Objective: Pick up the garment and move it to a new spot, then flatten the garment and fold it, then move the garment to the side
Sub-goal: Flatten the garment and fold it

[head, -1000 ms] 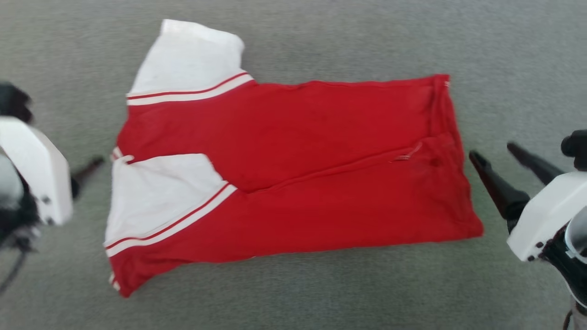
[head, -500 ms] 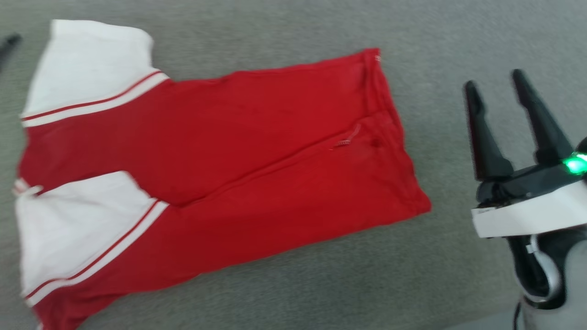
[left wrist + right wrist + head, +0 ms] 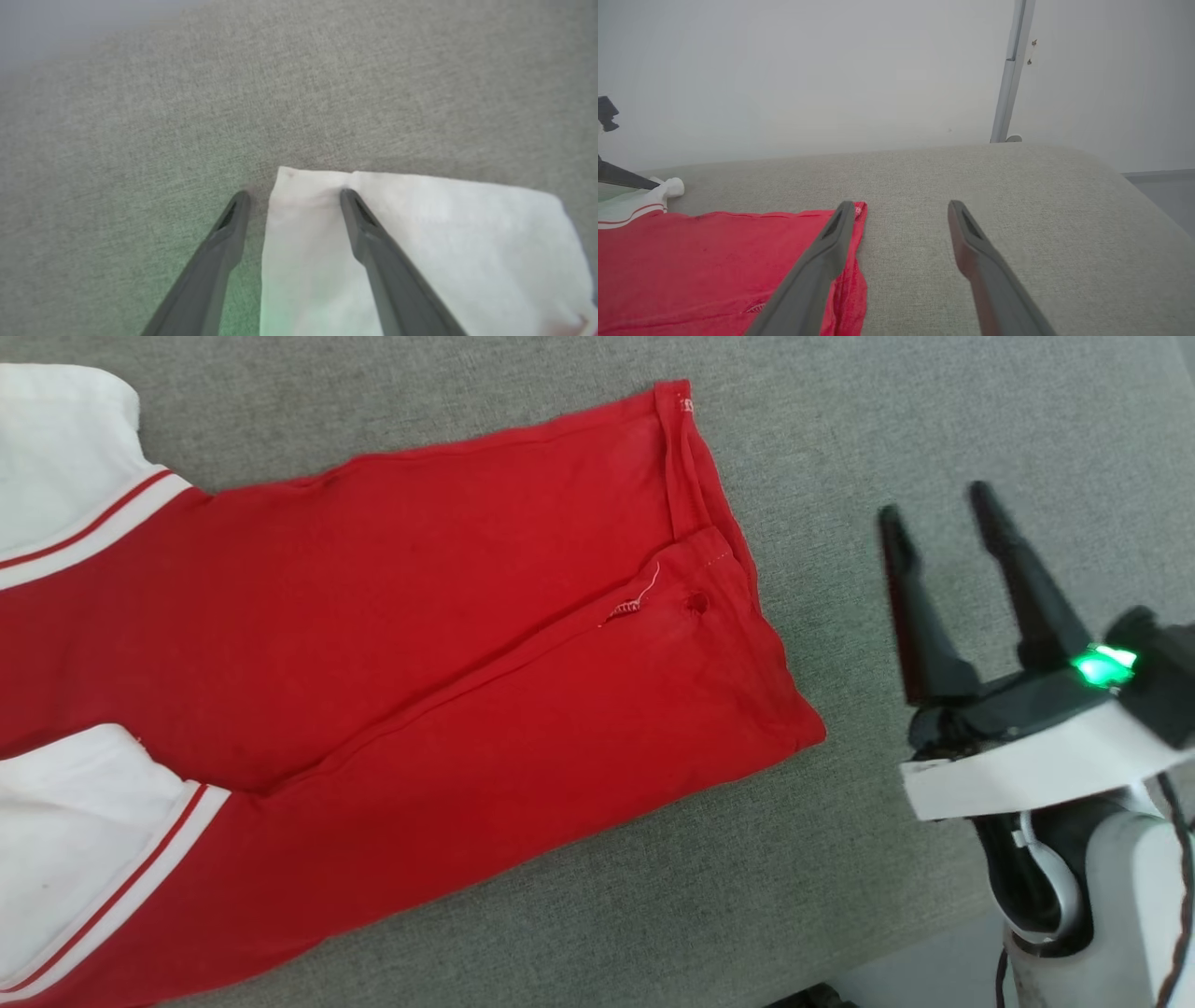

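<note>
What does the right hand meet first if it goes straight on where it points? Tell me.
Probably nothing soon: the right hand points along bare grey cushion, just beside the hem of the garment, toward the white wall beyond. If it tilts down, the cushion comes first; depth is unclear.

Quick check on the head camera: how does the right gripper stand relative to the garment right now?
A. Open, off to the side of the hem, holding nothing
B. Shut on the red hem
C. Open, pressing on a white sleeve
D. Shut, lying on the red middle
A: the right gripper has its fingers spread, with bare grey surface between it and the hem of the garment.
</note>
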Robot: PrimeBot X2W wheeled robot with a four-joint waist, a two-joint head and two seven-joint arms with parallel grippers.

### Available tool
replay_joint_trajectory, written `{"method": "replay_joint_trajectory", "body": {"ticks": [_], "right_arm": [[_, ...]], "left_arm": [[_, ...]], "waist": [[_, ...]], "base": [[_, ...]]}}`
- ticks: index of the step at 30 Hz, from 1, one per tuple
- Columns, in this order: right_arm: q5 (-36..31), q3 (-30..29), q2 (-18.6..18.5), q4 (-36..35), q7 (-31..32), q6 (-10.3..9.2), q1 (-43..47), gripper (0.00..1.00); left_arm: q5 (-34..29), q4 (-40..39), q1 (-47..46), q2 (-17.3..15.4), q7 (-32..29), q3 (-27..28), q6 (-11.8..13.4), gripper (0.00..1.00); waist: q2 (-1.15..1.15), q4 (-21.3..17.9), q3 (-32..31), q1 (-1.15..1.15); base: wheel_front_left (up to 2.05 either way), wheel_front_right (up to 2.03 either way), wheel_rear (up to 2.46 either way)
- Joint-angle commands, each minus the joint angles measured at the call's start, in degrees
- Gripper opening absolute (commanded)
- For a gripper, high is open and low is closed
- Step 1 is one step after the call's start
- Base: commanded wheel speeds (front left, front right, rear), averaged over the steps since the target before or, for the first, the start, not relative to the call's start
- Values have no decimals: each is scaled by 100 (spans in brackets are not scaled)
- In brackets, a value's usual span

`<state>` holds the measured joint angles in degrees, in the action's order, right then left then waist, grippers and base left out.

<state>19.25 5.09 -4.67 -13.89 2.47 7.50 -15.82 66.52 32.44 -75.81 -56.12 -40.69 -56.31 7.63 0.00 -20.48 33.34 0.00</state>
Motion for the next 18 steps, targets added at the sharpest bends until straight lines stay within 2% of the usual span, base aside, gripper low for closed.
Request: {"method": "replay_joint_trajectory", "body": {"ticks": [1, 4, 5, 7, 11, 14, 18], "right_arm": [[92, 80, -44, 43, 116, -2, -88, 100], [208, 277, -188, 164, 470, -2, -280, 100], [250, 310, -226, 224, 604, -2, -396, 100], [405, 395, -269, 382, 899, -2, -689, 100], [663, 675, -475, 917, 1595, -2, -1493, 100], [916, 969, -639, 1703, 2339, -2, -2441, 100], [1119, 1303, -741, 2551, 3014, -2, -3261, 100]], "left_arm": [[-13, 166, 32, 72, -207, -92, 97, 100], [86, 396, 158, 218, -678, -245, 190, 100], [118, 423, 188, 275, -823, -304, 171, 0], [193, 441, 209, 402, -1083, -373, 195, 0], [78, 373, -31, 636, -925, -362, 55, 0], [28, 462, -174, 909, -838, -370, -29, 0], [7, 580, -292, 1095, -748, -357, -134, 0]], "waist": [[0, -19, 65, 0], [0, -12, 127, 0], [0, -5, 146, 0], [0, 25, 184, 0], [0, 140, 262, 0], [0, 303, 300, 0], [0, 474, 308, 0]], "base": [[0, 0, 0], [0, 0, 0], [0, 0, 0], [0, 0, 0], [0, 0, 0], [0, 0, 0], [0, 0, 0]]}}
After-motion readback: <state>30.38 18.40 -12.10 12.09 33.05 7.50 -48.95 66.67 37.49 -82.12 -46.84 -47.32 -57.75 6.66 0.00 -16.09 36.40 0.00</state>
